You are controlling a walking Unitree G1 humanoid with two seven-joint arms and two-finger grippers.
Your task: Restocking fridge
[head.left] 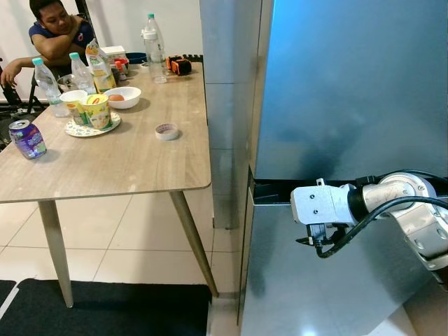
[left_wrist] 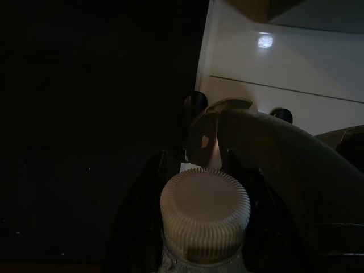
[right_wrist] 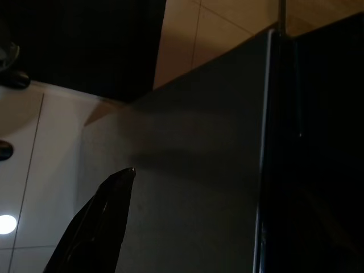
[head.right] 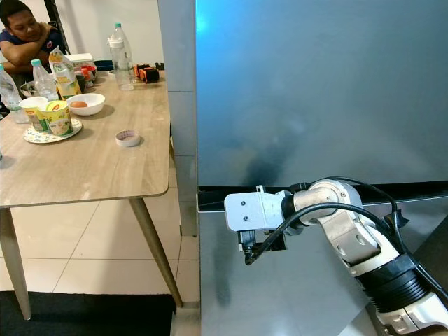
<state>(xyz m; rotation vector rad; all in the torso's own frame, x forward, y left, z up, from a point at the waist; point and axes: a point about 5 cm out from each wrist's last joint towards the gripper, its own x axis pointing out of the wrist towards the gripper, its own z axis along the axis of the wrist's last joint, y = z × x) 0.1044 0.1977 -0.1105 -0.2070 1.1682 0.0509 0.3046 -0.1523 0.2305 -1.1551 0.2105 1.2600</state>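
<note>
Right gripper (head.right: 246, 253) sits at the dark seam between the two doors of the fridge (head.right: 315, 91); whether its fingers are parted I cannot tell. Left gripper (left_wrist: 199, 170) is clamped around the neck of a bottle (left_wrist: 205, 219) just under its ribbed cap. I judge the door stiff and smooth-faced, best pulled by its edge at the seam; the bottle looks light and rigid.
</note>
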